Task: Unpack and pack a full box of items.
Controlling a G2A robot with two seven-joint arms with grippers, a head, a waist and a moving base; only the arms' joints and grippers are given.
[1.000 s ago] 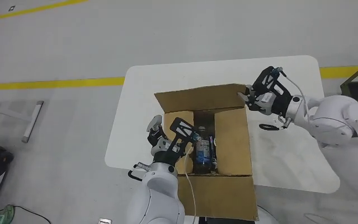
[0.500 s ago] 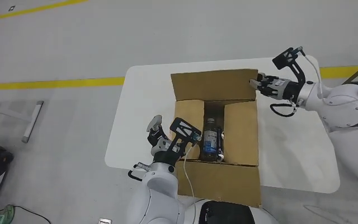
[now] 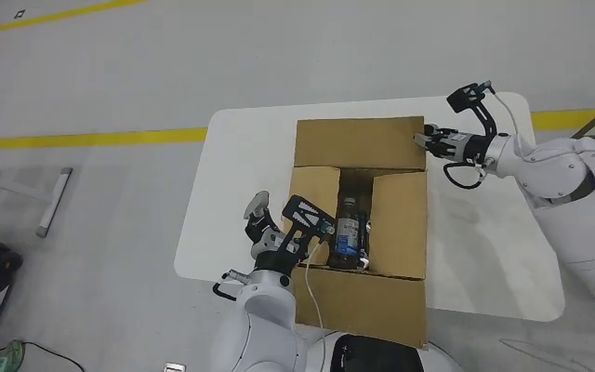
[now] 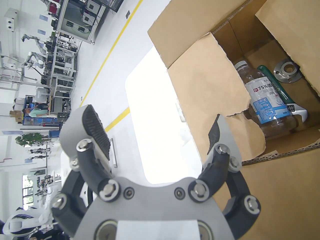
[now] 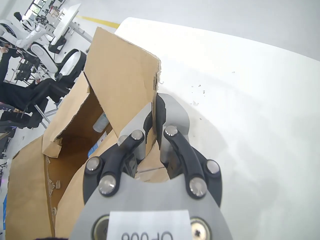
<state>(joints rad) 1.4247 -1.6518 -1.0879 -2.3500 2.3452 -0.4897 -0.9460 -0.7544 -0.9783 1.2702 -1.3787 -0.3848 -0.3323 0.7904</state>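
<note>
An open cardboard box [image 3: 363, 298] stands on the white table [image 3: 242, 158]. Inside lie a clear bottle [image 3: 347, 234] with a blue label, a green-handled wrench [image 4: 277, 91] and a metal flange [image 4: 287, 70]. My right gripper [image 3: 429, 139] is shut on the corner of the far flap [image 3: 361, 141], which lies folded outward; the right wrist view shows the flap's edge [image 5: 120, 76] pinched between the fingers [image 5: 163, 116]. My left gripper [image 3: 279, 216] hangs open beside the box's left flap [image 4: 207, 88], holding nothing.
The near flap [image 3: 363, 307] hangs out over the table's front edge. Bare table lies to the left and right of the box. A yellow floor line [image 3: 102, 138] runs behind the table.
The right gripper has drawn the far flap back and to the right; the box has slid and turned square with it. The left arm has kept still.
</note>
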